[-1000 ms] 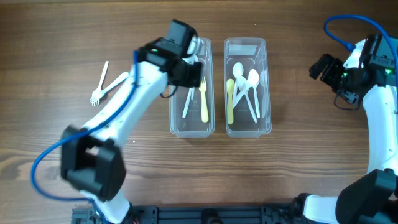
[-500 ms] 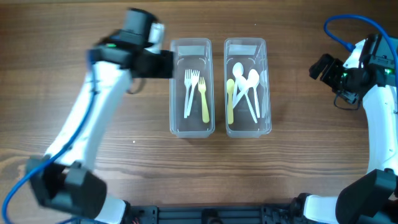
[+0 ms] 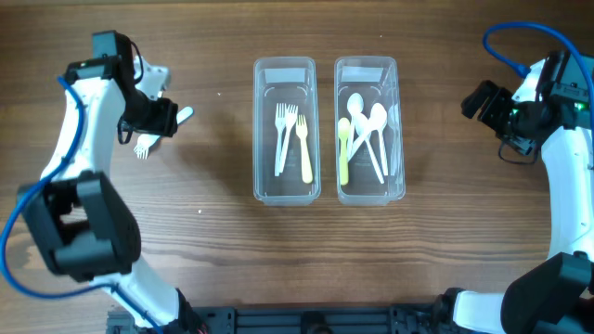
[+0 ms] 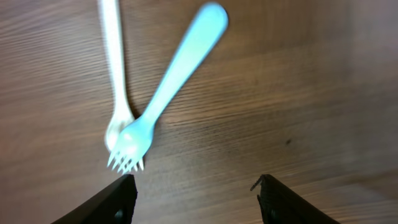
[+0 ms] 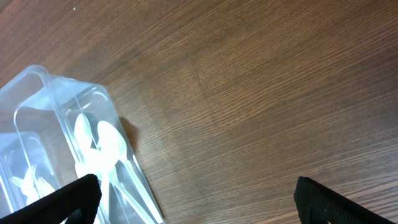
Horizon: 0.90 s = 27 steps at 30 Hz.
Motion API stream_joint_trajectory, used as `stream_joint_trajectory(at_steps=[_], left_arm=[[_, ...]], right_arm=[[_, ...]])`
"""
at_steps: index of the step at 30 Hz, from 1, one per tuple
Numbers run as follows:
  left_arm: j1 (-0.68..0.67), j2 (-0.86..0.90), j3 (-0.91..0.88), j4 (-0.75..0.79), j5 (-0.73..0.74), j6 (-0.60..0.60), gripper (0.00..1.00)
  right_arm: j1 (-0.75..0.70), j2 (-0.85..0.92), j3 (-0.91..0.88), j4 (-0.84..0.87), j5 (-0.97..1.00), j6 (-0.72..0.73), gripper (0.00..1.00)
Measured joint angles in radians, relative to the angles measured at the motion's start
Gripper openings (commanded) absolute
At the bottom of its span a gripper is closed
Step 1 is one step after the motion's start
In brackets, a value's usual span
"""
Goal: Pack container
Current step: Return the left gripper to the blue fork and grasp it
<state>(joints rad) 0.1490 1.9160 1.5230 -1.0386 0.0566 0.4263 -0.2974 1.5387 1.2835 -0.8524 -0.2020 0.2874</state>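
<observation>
Two clear containers stand side by side mid-table. The left container holds two white forks and a yellow fork. The right container holds several white spoons and a yellow one. At the far left a white fork and a light blue fork lie crossed on the wood. My left gripper hovers just above them, open and empty. My right gripper is wide open over bare wood at the right.
A blue cable loops over the right arm at the top right. The left arm's blue cable hangs along the left edge. Bare wooden table surrounds the containers.
The left gripper opened over the left container, leaving a white fork there, then swung far left to above the two loose forks. The right arm stayed still.
</observation>
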Motion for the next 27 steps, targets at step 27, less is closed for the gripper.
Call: stream_joint_trajectory(at_steps=[27], left_arm=[[-0.001,0.219,-0.010,0.199,0.000,0.433,0.57]], right_arm=[[0.000,0.000,0.000,-0.033,0.000,0.000,1.00]])
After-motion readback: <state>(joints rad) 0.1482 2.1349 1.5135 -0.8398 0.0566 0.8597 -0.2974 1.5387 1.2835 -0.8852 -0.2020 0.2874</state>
